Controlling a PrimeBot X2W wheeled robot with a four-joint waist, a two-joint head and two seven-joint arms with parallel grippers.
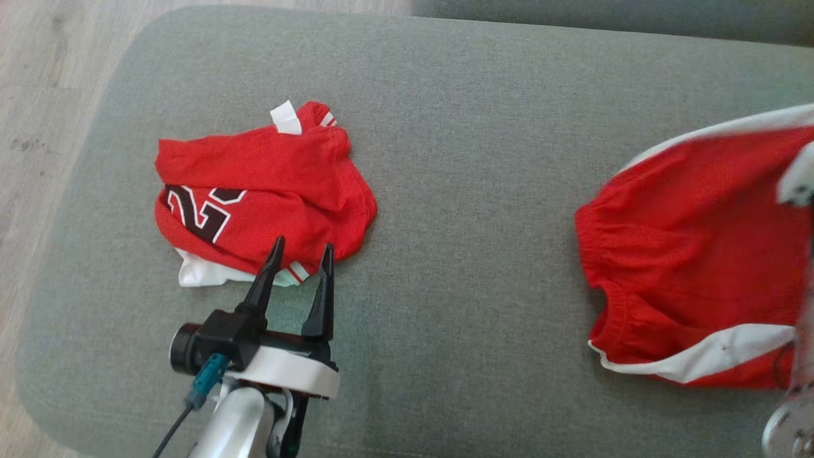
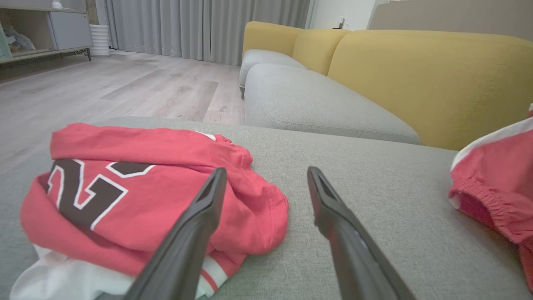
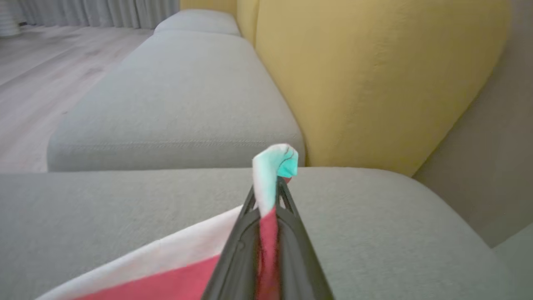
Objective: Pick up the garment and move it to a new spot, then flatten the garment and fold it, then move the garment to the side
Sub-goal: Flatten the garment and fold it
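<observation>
A crumpled red jersey (image 1: 267,184) with a black-and-white number and white trim lies on the left part of the grey cushion (image 1: 470,191). My left gripper (image 1: 303,243) is open just in front of the jersey's near edge, its left finger over the hem; in the left wrist view the jersey (image 2: 137,196) lies left of the open gripper (image 2: 266,171). Red shorts (image 1: 693,254) with white trim are spread at the right. My right gripper (image 3: 268,185) is shut on a white-and-red edge of the shorts (image 3: 175,279), lifted off the cushion.
A yellow sofa backrest (image 2: 416,83) rises behind the cushion, with a second grey seat (image 2: 316,104) beyond. Wooden floor (image 1: 38,95) lies past the cushion's rounded left edge. Bare cushion separates the two garments.
</observation>
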